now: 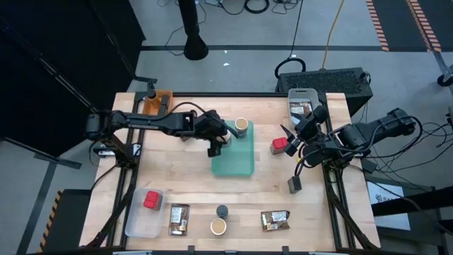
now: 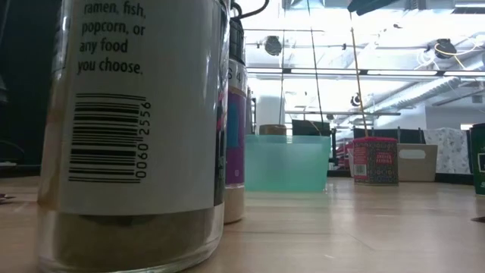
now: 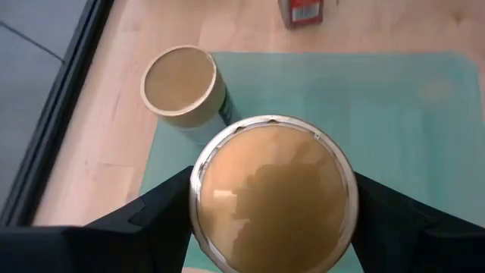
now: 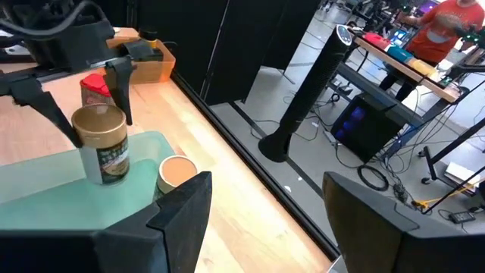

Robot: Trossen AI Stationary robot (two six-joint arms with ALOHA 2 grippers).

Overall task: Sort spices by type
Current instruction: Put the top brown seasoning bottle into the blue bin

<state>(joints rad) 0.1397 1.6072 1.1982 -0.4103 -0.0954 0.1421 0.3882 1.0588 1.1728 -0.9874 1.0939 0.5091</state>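
My left gripper (image 1: 216, 144) is over the teal tray (image 1: 233, 159) at mid-table, shut on a tan round jar (image 3: 273, 199) with a cream top. A second tan jar (image 1: 241, 126) stands on its base in the tray's far corner. My right gripper (image 1: 291, 138) hangs open to the right of the tray, nothing between its fingers (image 4: 189, 208). It is beside a red square box (image 1: 279, 145) that stands on the table. More spices lie along the near edge. My left gripper pinches the tan jar between its two fingers, one on each side of the jar's upper wall (image 3: 198, 199), just under the cream top. The fingers slant down from the table's left side. The jar hangs upright over the teal tray (image 4: 45, 182).
Along the near edge: a clear bin (image 1: 136, 219) with a red box (image 1: 152, 200), two brown packets (image 1: 178, 218) (image 1: 274, 220), a black jar (image 1: 222, 210) and a tan jar (image 1: 218, 227). An orange bin (image 1: 157, 101) stands far left, a pale bin (image 1: 301, 95) far right.
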